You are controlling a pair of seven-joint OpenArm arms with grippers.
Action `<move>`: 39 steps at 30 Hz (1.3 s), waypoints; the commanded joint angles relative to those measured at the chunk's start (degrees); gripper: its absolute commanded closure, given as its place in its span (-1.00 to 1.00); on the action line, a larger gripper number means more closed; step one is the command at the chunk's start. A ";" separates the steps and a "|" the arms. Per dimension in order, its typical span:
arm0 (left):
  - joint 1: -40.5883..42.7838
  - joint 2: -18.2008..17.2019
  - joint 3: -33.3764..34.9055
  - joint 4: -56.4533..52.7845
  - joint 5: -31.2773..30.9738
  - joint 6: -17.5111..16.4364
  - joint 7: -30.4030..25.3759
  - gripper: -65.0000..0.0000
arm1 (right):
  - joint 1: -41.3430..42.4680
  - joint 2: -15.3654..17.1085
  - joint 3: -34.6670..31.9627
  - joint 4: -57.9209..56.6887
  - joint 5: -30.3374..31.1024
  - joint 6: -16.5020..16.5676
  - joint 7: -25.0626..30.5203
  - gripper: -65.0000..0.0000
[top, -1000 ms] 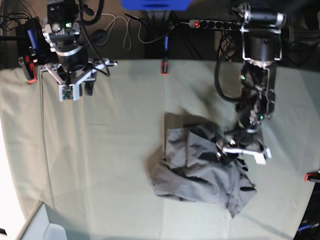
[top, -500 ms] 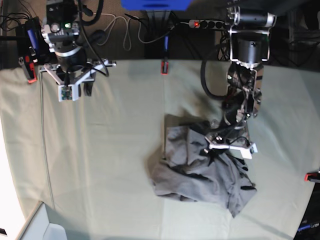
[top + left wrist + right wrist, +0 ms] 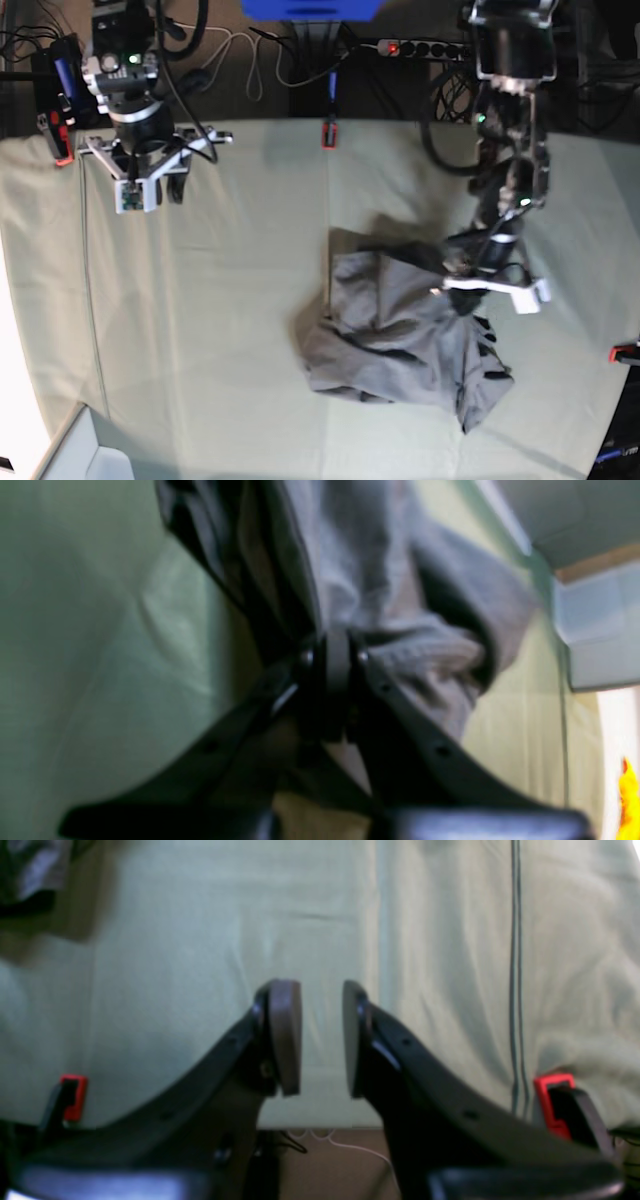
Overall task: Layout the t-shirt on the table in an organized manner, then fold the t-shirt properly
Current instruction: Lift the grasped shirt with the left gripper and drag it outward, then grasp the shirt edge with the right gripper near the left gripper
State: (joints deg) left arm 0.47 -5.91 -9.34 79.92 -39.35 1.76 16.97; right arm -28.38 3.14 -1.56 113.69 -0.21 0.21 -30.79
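Observation:
The dark grey t-shirt [image 3: 390, 335] lies crumpled right of the table's [image 3: 220, 300] middle. My left gripper [image 3: 465, 298] sits at the shirt's upper right edge. In the left wrist view the left gripper [image 3: 332, 657] is shut on a bunched fold of the t-shirt [image 3: 375, 570], and fabric hangs away from the pinched spot. My right gripper [image 3: 322, 1035] is open with nothing between its pads [image 3: 287, 1035], above bare cloth near the table's far left. The right arm [image 3: 135, 120] is well away from the shirt.
Red clamps [image 3: 327, 135] [image 3: 62, 150] [image 3: 625, 352] hold the cloth at the far and right edges. A power strip [image 3: 420, 47] and cables lie behind the table. A pale box [image 3: 90, 455] sits at the front left corner.
The left gripper has shut on the shirt's upper right edge and shifted slightly right, pulling the fabric there up. The right arm has barely moved.

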 commanded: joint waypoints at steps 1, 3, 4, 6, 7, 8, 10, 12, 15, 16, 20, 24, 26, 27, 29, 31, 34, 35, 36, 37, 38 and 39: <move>0.72 -1.25 -1.34 3.90 -1.31 -1.10 -1.37 1.00 | -0.23 0.16 0.02 0.90 -0.10 0.10 1.29 0.53; 3.97 -2.92 -4.94 8.04 -3.94 -1.10 -1.37 1.00 | -0.06 0.16 0.02 0.90 -0.10 0.10 1.29 0.52; 5.46 -3.80 -7.49 9.79 -5.35 -1.01 -1.28 1.00 | 0.38 0.16 0.02 0.99 -0.10 0.10 1.29 0.52; 7.66 -5.91 -13.29 11.73 -8.08 -1.01 -1.28 1.00 | 0.91 0.16 0.02 0.99 -0.10 0.10 1.29 0.52; 8.45 -7.05 -16.19 11.73 -9.66 -1.01 -1.28 1.00 | 0.91 0.16 -0.06 0.99 -0.10 0.10 1.29 0.52; 8.89 -8.11 -18.74 11.55 -10.98 -1.01 -1.28 1.00 | 1.00 0.16 -0.24 0.99 -0.10 0.10 1.29 0.52; 9.24 -10.83 -22.79 10.32 -12.56 -1.28 -0.66 1.00 | 1.08 0.16 -0.94 0.99 -0.10 0.10 1.29 0.52; 8.63 -12.77 -26.22 7.95 -13.17 -1.54 1.36 1.00 | 2.23 0.07 -2.00 0.99 -0.10 0.10 1.38 0.52; 5.99 -14.79 -31.23 3.20 -13.26 -1.54 3.73 1.00 | 3.37 0.16 -5.34 0.99 -0.10 0.10 1.29 0.52; 5.11 -15.32 -32.99 1.18 -13.17 -1.63 4.43 1.00 | 3.99 0.16 -6.74 0.99 -0.10 0.10 1.29 0.52; 3.53 -17.08 -37.12 -3.66 -13.17 -1.63 6.90 1.00 | 8.12 -0.02 -12.28 0.03 -0.10 0.10 1.29 0.52; 4.15 -17.25 -37.47 -4.10 -13.17 -1.72 7.25 1.00 | 13.48 -2.04 -14.74 -5.78 -0.10 0.10 0.68 0.52; 4.50 -17.25 -37.65 -4.10 -13.17 -1.72 7.34 1.00 | 15.94 -3.27 -15.10 -9.03 -0.10 0.10 -1.17 0.52; 5.11 -17.25 -37.65 -4.10 -13.17 -1.72 7.34 1.00 | 17.61 -3.80 -15.98 -11.05 -0.10 0.10 -2.05 0.53; 5.29 -17.25 -37.73 -4.10 -13.17 -1.72 7.25 1.00 | 20.95 -4.24 -18.26 -15.01 -0.01 0.10 -2.40 0.52; 5.46 -17.25 -37.73 -4.71 -13.09 -1.72 7.16 1.00 | 24.29 -4.41 -21.07 -18.70 0.08 0.19 -2.23 0.49; 5.73 -17.25 -37.56 -4.71 -13.09 -1.72 7.25 1.00 | 29.74 -5.82 -24.15 -23.54 0.16 0.19 -2.23 0.24; 5.73 -17.25 -37.56 -4.71 -13.09 -1.72 7.25 1.00 | 31.33 -6.96 -24.42 -25.56 0.16 0.19 -2.23 0.15; 5.64 -17.34 -37.65 -4.54 -13.09 -1.72 7.25 1.00 | 32.73 -7.84 -24.50 -27.49 0.16 0.19 -2.23 0.08; 5.64 -17.34 -37.65 -4.18 -13.09 -1.72 7.25 1.00 | 34.49 -8.54 -24.59 -29.69 0.16 0.19 -2.23 -0.01; 5.73 -17.34 -37.65 -3.92 -13.09 -1.72 7.25 1.00 | 36.16 -9.25 -24.59 -32.59 0.16 0.19 -2.14 -0.09; 5.38 -17.43 -37.65 -3.83 -13.09 -1.72 7.34 1.00 | 38.10 -9.86 -24.59 -35.67 0.16 0.19 -2.14 -0.15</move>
State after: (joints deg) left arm 6.48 -21.78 -46.54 74.83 -51.81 0.43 25.54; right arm 8.51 -6.31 -26.28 77.36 0.01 0.21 -33.61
